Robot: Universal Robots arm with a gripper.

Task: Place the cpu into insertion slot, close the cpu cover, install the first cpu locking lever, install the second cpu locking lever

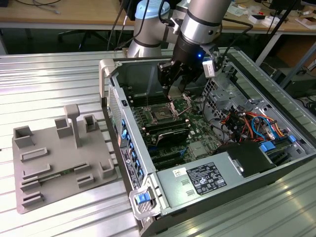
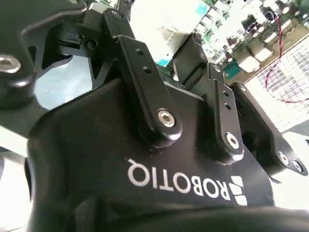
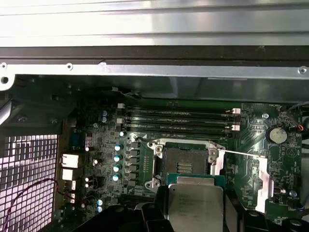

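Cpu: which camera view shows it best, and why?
First wrist view: the cpu shows its silvery top and green rim. In the exterior view the gripper hides it; the second wrist view leaves it unclear.

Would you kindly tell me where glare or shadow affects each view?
Exterior view: even light, blue glow above the gripper. First wrist view: glare on the metal table, sheen on the cpu, insertion slot dim. Second wrist view: background washed white behind the dark gripper.

Ribbed metal table (image 1: 49, 79) bears grey fixture plate (image 1: 59, 159) (moulded holders); open computer case (image 1: 118, 118) alongside.
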